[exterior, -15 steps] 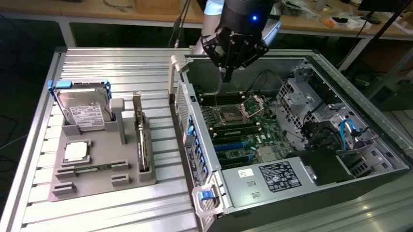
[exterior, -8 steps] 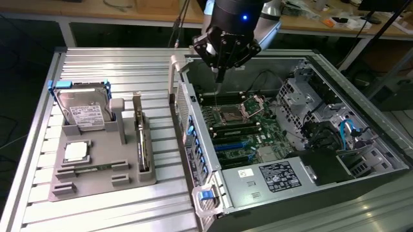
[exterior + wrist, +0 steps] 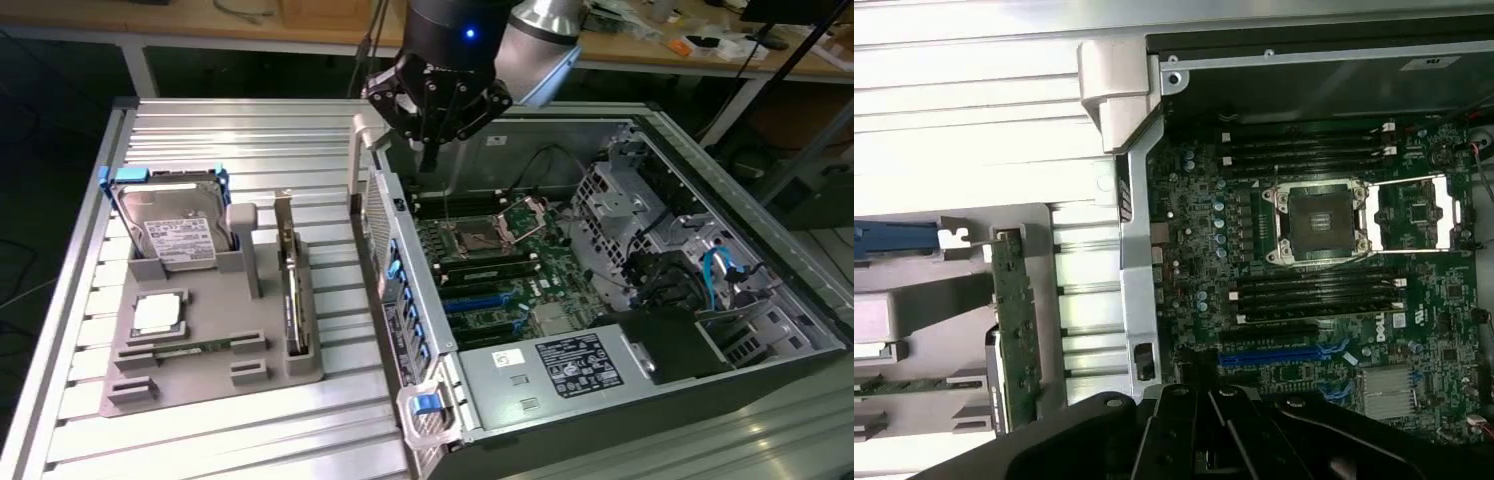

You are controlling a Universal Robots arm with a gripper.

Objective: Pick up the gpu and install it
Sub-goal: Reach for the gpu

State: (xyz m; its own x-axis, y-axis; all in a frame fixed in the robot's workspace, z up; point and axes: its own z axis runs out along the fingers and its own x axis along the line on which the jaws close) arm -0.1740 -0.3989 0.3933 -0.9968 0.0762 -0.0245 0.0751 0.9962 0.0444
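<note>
Gripper: hangs over the far end of the open case, above the board and close to the case wall that faces the holder. Open or closed: closed.
Grasp: the gpu is not in it; gripper and gpu are well apart.
Gpu: stands on its long edge in a slot along the holder's case-side edge. Green card edge up, silver bracket end toward the worktop's far edge. Wrist view shows the same card upright in the slot, beside the case wall.
Holder: grey block on the worktop, at the exterior view's left of the case.
Drive: propped at the holder's far end, white label showing, blue rails on both sides.
Chip: square, silver, flat on the holder between drive and stick.
Stick: narrow green strip in the holder's near part.
Case: on its side, lid off, on the worktop's right part in the exterior view.
Board: green, inside the case.
Socket: frame open, set between rows of black slots.
Worktop: slatted bare metal.
</note>
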